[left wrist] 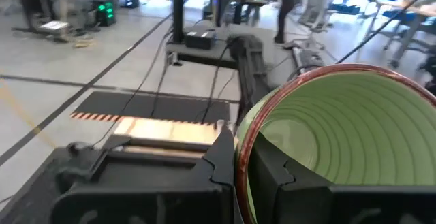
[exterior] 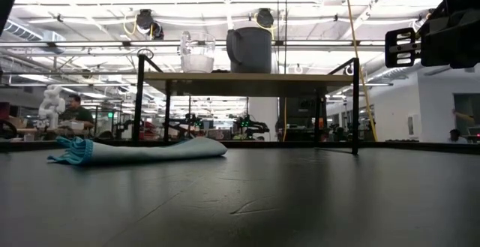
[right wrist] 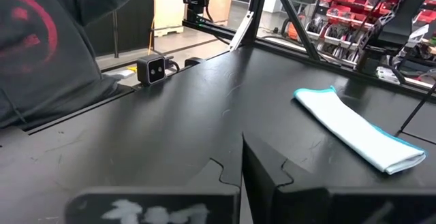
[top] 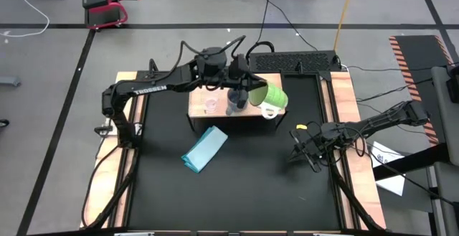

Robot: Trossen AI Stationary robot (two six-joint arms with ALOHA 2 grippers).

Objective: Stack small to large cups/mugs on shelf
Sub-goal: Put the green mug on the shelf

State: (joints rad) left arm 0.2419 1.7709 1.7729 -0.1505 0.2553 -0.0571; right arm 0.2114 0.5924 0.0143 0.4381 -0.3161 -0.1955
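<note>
Black table, busy workshop beyond

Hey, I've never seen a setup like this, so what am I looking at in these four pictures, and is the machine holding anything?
This is a robot with two dark arms working at a black table. One picture looks straight down from above, one looks level across the tabletop, and two come from cameras on the arms' wrists.

On the table stands a small wooden shelf. On it are a clear glass cup and a grey-blue mug. A folded light blue cloth lies on the table in front of the shelf.

The left gripper is pinching the rim of a lime-green mug, tilted on its side over the shelf's end. The right gripper waits shut and empty, low at the table's right side.
</note>
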